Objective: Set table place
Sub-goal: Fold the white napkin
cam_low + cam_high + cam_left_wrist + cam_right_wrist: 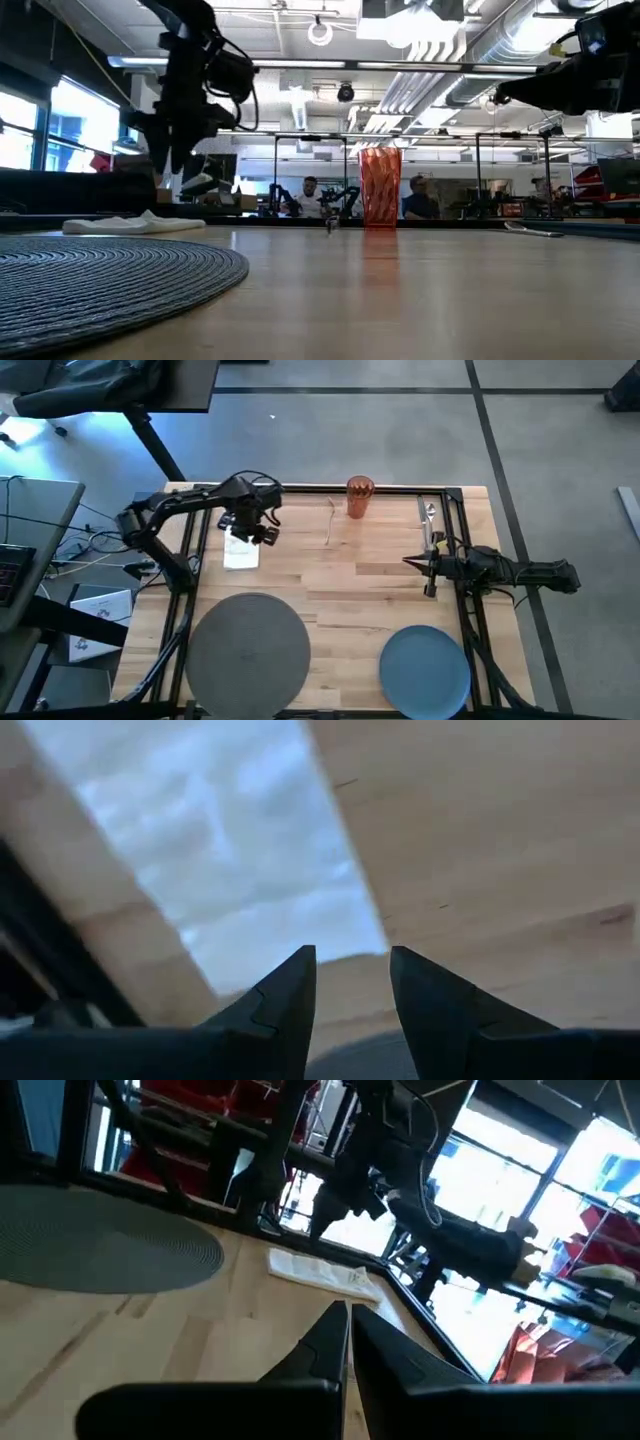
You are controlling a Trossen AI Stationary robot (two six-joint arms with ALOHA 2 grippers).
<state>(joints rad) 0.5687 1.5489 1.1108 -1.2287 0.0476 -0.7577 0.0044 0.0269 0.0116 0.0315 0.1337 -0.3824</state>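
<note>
The left gripper [252,532] is held slightly open and empty above the white paper napkin [241,552] at the far left of the light-wood table [350,585]; the right gripper [410,561], closed and empty, is parked at the right.

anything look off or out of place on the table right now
Nothing is spilled or damaged, but the setting is scattered. The plate sits apart from the placemat, not on it. The tumbler stands upright at the far edge, cutlery near the far right corner, and the napkin under the left tool.
</note>
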